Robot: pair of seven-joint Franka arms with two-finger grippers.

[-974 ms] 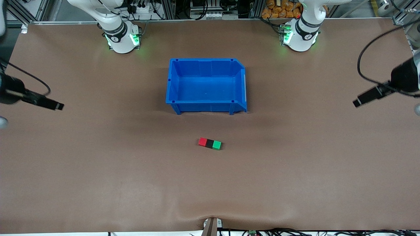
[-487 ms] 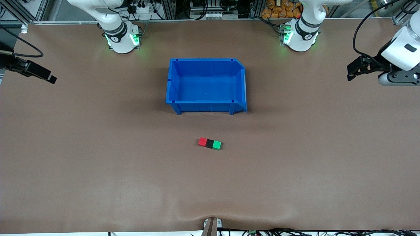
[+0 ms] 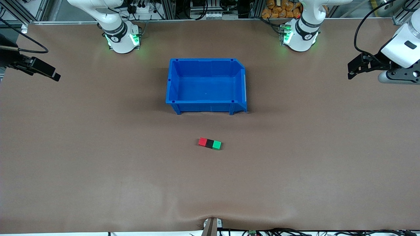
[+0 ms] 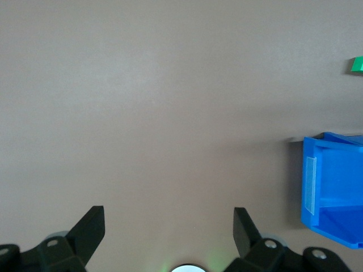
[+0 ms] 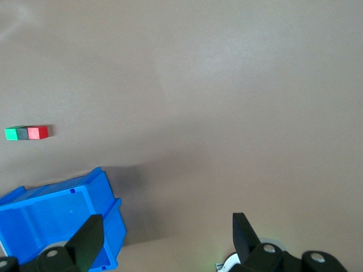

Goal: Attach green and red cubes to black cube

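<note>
The red cube (image 3: pixel 202 141), the black cube (image 3: pixel 209 143) and the green cube (image 3: pixel 216 144) lie in one row on the table, touching, with the black one in the middle. The row is nearer to the front camera than the blue bin (image 3: pixel 206 85). It also shows in the right wrist view: red cube (image 5: pixel 38 132), black cube (image 5: pixel 22 133), green cube (image 5: pixel 11 134). The left wrist view shows only the green cube (image 4: pixel 357 64) at its edge. My left gripper (image 3: pixel 351 70) (image 4: pixel 168 224) is open and empty over the left arm's end of the table. My right gripper (image 3: pixel 54 76) (image 5: pixel 167 229) is open and empty over the right arm's end.
The blue bin is empty and stands mid-table between the cubes and the arm bases; it shows in both wrist views, left (image 4: pixel 334 187) and right (image 5: pixel 57 221). The brown table cover (image 3: pixel 295 170) is smooth at its edge nearest the front camera.
Both grippers have drawn back toward the arm bases at their ends of the table, then nearly stopped. The three cubes have not moved.
</note>
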